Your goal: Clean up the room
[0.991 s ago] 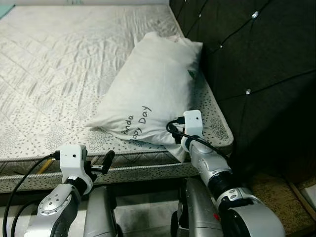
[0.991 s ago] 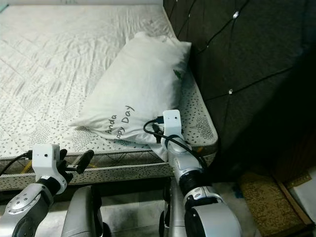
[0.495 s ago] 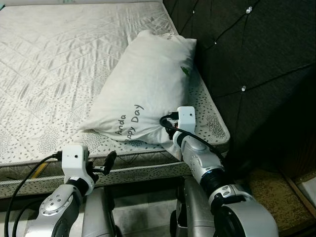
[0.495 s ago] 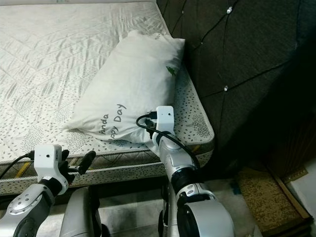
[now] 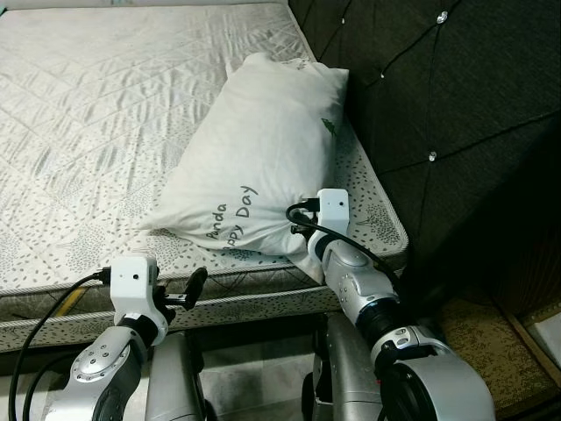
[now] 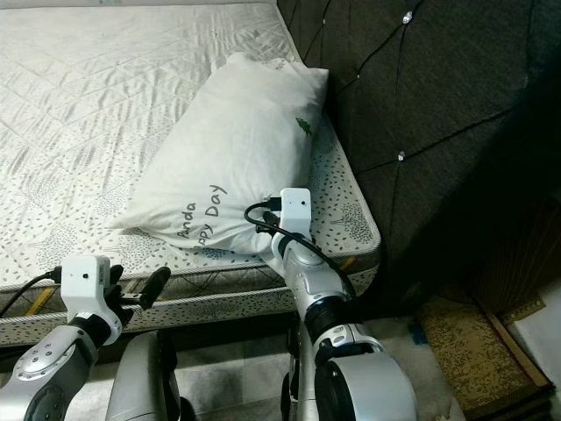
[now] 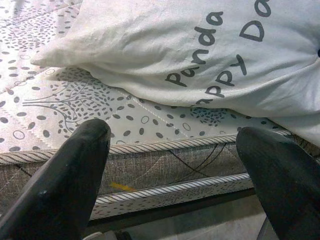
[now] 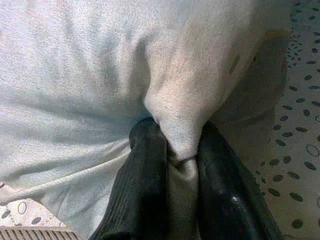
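Support surface: bed with a bare mattress [image 5: 105,114], pale grey-white, quilted in a diamond pattern. Near the edge the ticking carries a print of small dark dots and tree shapes. Piped rope-like seam runs along the front edge; side panel below is grey with a second striped band.

Lying directly on the mattress: one white pillow [image 5: 259,158], at the head-end corner, its far end against the dark tufted headboard [image 5: 438,105]. Pillow lies flat, angled diagonally. Grey lettering "Panda Happy Day" near its front end; small green mark on the upper part.
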You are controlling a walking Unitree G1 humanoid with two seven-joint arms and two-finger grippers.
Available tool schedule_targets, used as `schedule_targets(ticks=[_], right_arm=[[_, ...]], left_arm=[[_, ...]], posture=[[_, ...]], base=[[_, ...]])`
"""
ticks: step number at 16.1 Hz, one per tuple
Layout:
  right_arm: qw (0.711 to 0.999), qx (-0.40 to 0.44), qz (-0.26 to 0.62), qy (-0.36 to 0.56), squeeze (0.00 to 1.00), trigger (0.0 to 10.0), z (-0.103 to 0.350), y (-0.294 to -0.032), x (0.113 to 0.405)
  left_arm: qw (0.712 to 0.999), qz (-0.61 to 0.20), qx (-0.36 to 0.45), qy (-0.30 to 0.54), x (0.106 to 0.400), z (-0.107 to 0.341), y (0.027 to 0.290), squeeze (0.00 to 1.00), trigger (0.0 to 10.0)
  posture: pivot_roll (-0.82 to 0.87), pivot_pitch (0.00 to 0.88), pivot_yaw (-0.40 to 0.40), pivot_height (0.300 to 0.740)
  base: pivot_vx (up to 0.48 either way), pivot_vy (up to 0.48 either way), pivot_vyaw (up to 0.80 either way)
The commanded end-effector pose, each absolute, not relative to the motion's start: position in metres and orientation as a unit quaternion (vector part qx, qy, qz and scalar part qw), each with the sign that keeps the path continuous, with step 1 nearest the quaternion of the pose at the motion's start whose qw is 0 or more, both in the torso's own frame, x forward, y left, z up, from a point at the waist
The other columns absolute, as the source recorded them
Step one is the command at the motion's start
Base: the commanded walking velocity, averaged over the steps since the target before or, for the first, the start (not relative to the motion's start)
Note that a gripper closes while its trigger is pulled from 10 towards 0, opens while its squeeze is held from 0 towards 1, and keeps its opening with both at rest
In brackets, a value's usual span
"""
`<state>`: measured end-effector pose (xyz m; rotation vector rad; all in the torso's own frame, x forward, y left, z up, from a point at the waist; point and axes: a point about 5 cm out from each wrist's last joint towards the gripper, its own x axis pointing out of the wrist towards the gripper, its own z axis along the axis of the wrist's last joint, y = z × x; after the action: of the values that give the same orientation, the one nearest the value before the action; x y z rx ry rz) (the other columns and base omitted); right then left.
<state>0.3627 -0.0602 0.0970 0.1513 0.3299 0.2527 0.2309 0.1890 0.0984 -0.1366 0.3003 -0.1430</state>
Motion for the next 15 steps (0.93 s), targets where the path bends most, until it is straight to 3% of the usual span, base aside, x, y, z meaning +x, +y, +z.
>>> schedule_targets(ticks=[1,9,15], right_arm=[[0.975,0.076,0.130,0.166,0.00,0.0,0.098,-0.057,0.364],[0.979,0.069,0.120,0.151,0.00,0.0,0.103,-0.063,0.369],[0.993,0.034,0.064,0.097,0.00,0.0,0.145,-0.101,0.397]], left_arm=[[0.984,-0.070,-0.066,0.148,0.231,0.099,0.189,0.00,10.0],[0.985,-0.067,-0.061,0.146,0.233,0.100,0.192,0.00,10.0],[0.986,-0.063,-0.056,0.143,0.235,0.102,0.195,0.00,10.0]], posture=[[-0.02,0.127,-0.047,0.524],[-0.01,0.119,-0.041,0.524],[-0.01,0.113,-0.040,0.524]], base=[[0.000,0.000,0.00],[0.000,0.000,0.00],[0.000,0.000,0.00]])
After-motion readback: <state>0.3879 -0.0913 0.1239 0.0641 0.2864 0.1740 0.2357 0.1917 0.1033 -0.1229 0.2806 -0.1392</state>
